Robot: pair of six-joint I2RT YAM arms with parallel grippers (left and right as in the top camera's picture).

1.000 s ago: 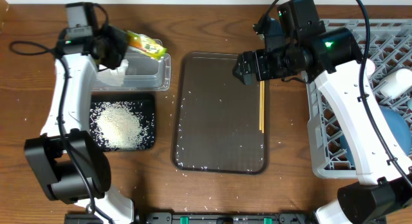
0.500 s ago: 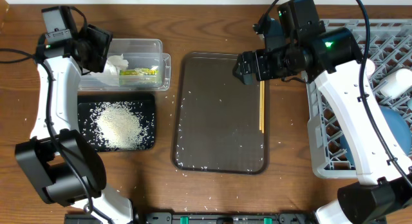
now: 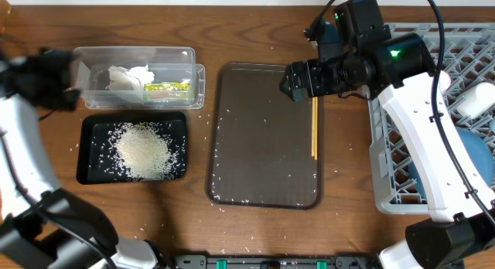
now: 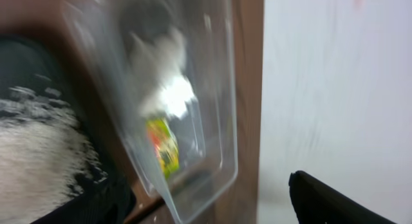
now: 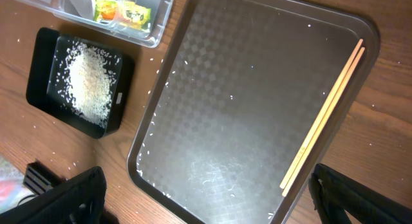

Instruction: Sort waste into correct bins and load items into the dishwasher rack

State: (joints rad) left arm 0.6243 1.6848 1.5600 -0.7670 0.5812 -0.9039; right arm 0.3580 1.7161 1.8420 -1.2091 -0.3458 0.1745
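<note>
The clear tub [image 3: 198, 88] holds a crumpled white tissue [image 3: 128, 76] and the green-yellow wrapper [image 3: 166, 87]. Below it, the black tray [image 3: 83, 149] carries a heap of rice [image 3: 143, 149]. My left gripper [image 3: 54, 80], blurred, is at the far left beside the tub. In the left wrist view it [image 4: 212, 211] is open and empty, looking at the tub [image 4: 219, 89] and wrapper [image 4: 164, 143]. Chopsticks [image 3: 314, 130] lie along the brown tray's [image 3: 263, 107] right side. My right gripper [image 3: 290, 80] hovers open over that tray's top right, with the chopsticks [image 5: 325, 114] ahead of it [image 5: 212, 205].
The grey dishwasher rack [image 3: 464, 60] fills the right edge and holds a blue dish [image 3: 473, 157] and a white cup [image 3: 476, 103]. Stray rice grains dot the brown tray [image 5: 257, 89] and the wood around the black tray [image 5: 38, 89].
The left gripper opened and let the wrapper fall into the clear tub, then swung away to the far left. The right arm has not moved.
</note>
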